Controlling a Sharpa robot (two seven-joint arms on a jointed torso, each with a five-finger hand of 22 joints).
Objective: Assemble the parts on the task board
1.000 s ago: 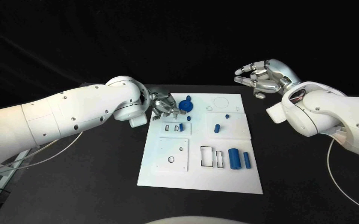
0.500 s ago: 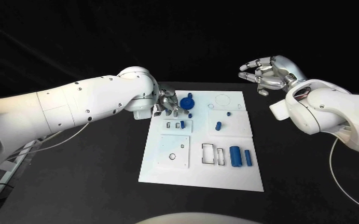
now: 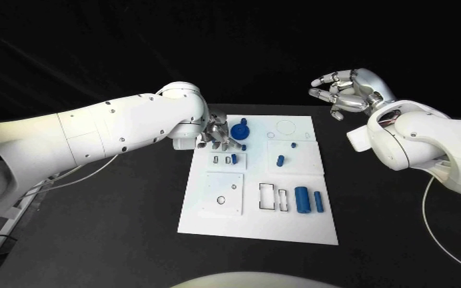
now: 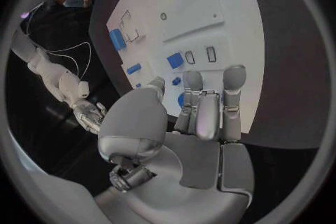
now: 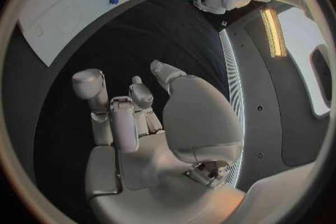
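Assembly barely begun, we judge: blue parts [image 3: 302,200] lie loose across the task board [image 3: 222,220]. We see the left hand [image 3: 218,136] hovering spread and empty at the board's far-left corner; the right hand [image 3: 348,94], fingers loosely apart, waits off the board's far-right corner.

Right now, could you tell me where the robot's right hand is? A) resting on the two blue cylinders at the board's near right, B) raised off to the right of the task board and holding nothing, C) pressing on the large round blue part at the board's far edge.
B: the right hand is raised beside the white task board, its fingers curled around nothing.
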